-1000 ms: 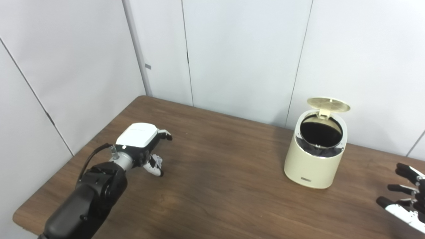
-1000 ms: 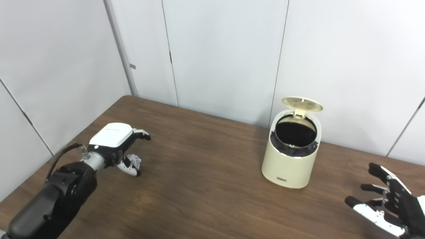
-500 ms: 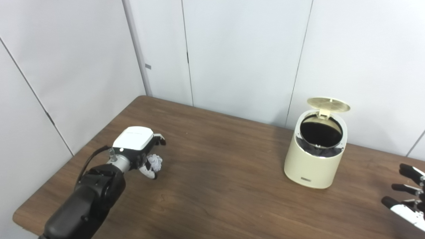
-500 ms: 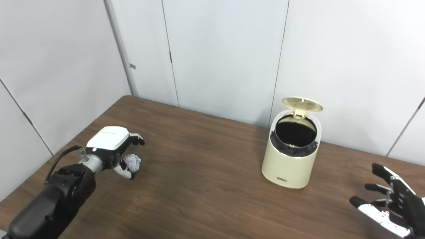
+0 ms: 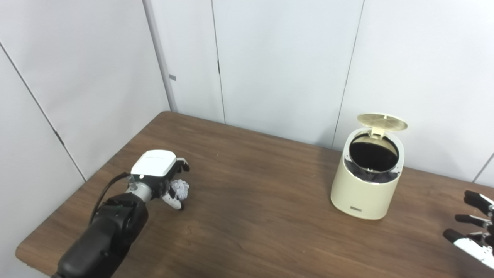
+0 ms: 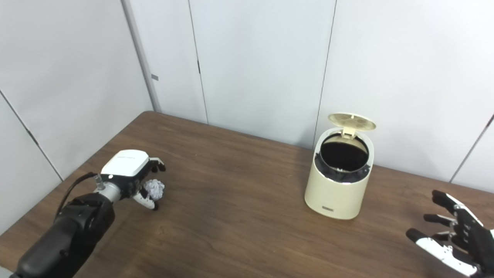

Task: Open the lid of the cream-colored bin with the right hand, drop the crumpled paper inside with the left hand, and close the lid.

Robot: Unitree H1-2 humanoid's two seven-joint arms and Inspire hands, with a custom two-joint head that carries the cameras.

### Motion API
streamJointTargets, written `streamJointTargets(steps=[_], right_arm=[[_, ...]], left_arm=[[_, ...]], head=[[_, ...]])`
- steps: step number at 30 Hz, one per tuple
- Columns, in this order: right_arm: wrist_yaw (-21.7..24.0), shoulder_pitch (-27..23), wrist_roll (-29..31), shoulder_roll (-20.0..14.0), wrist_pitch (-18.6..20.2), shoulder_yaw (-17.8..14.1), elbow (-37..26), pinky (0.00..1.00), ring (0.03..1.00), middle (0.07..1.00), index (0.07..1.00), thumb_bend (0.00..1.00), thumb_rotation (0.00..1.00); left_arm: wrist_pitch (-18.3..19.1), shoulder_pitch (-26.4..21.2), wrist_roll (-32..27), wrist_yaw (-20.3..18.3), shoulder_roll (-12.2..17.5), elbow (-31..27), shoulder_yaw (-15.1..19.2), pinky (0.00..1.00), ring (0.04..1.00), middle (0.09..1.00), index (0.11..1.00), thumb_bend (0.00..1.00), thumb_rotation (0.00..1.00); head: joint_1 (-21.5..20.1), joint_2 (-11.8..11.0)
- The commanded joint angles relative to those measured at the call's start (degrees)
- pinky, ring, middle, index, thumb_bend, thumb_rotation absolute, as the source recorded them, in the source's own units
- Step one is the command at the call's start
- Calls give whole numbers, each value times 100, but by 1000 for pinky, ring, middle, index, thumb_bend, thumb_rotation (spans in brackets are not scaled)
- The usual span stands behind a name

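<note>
1. Half hidden under the left hand [image 6: 129,175]: crumpled paper [image 6: 154,189], low over the bench [image 6: 239,216] at its left end; fingers curled around it, contact hard to confirm.
2. Cut off at the frame edge: right hand [image 6: 455,237], released, fingers spread.
3. Standing open: lid [image 6: 351,121] on cream-colored bin [image 6: 337,193].
4. Compared with a second ago: left hand drawn back, paper more exposed.

Both views were taken from head height, side by side, angled down and forward. The counter [image 5: 262,216], bin [image 6: 339,181] and rear wall panels [image 6: 258,65] were shared, slightly offset horizontally.
</note>
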Motion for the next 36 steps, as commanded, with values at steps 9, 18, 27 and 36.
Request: streamJointTargets(steps=[9, 18, 27, 36], right_arm=[[20, -166, -13, -155, -98, -49, -271, 407, 693, 846, 825, 805, 433], [18, -161, -25, -180, 64, -66, -413, 392, 678, 825, 813, 793, 422], [-7, -112, 7, -170, 216, -132, -488, 387, 680, 830, 800, 805, 427], [-47, -99, 34, -134, 266, -196, -530, 381, 655, 803, 783, 820, 427]], left_arm=[[-103, -114, -69, 250, 80, 243, -23, 528, 669, 727, 749, 813, 59], [-395, -58, -491, 554, 45, 431, -43, 528, 649, 691, 692, 813, 3], [-604, -15, -1045, 534, 38, 545, -87, 420, 415, 480, 509, 504, 0], [-550, 10, -1038, 572, 68, 540, -185, 435, 420, 487, 502, 504, 0]], head=[[-7, 17], [-40, 70], [-40, 115], [-66, 149]])
